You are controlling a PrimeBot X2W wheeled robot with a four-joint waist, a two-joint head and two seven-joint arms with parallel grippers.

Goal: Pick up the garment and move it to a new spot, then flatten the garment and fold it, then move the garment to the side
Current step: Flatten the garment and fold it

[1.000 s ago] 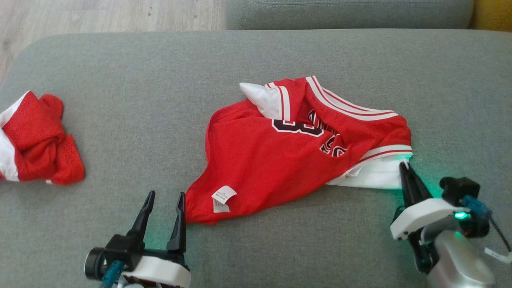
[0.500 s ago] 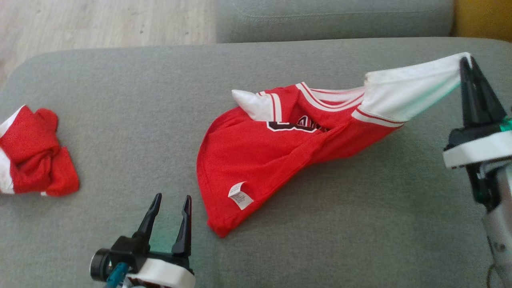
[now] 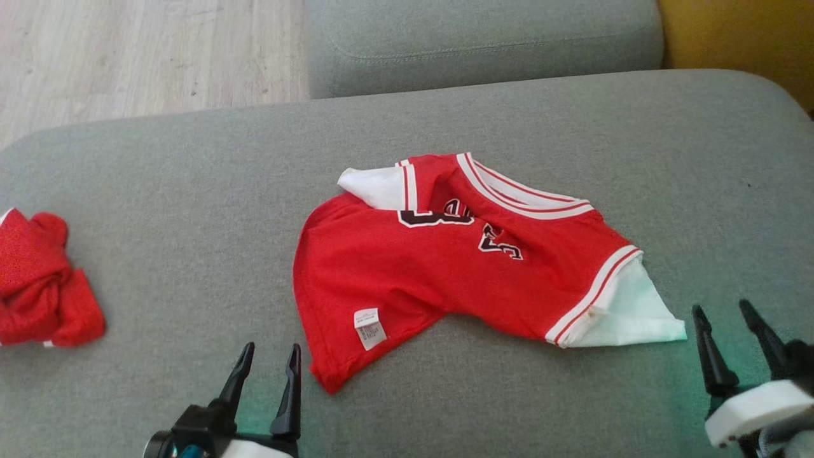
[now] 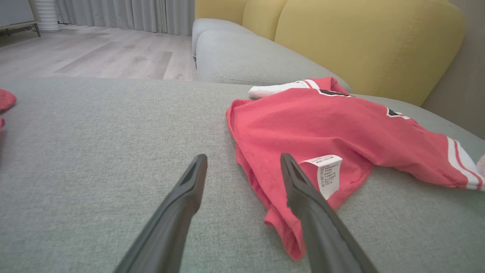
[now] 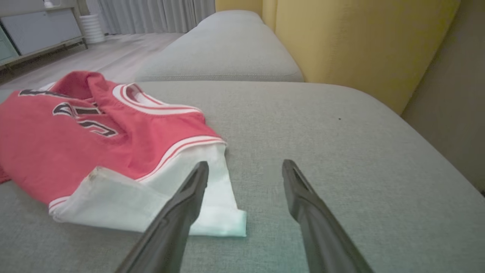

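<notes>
"Red mesh jersey with white-striped trim and white sleeves (image 3: 445, 273): where does it lie, and what has changed?"

"It lies mid-way across the grey fabric sofa seat (image 3: 191, 191), number side up. About a second ago the right gripper (image 3: 720, 306) was clamped on the near white sleeve (image 3: 629, 312), holding it raised and stretched out to the right. Now that sleeve rests flat on the seat. The gripper has let go: its fingers stand wide apart with nothing between them, just beside the sleeve's tip and clear of it."

"And the other arm?"

"The left gripper (image 3: 272, 346) is as before, fully spread and empty, close to the hem corner below the white care label (image 3: 369, 327). A crumpled red cloth (image 3: 44, 286) sits well apart at the far left."

"What does this mean for the task?"

"Judged from the lie of the cloth, one spreading pull has ended and flattening is partly done. The right side is smoother, but the far sleeve is still turned over and the near hem is bunched. Folding has not begun."
</notes>
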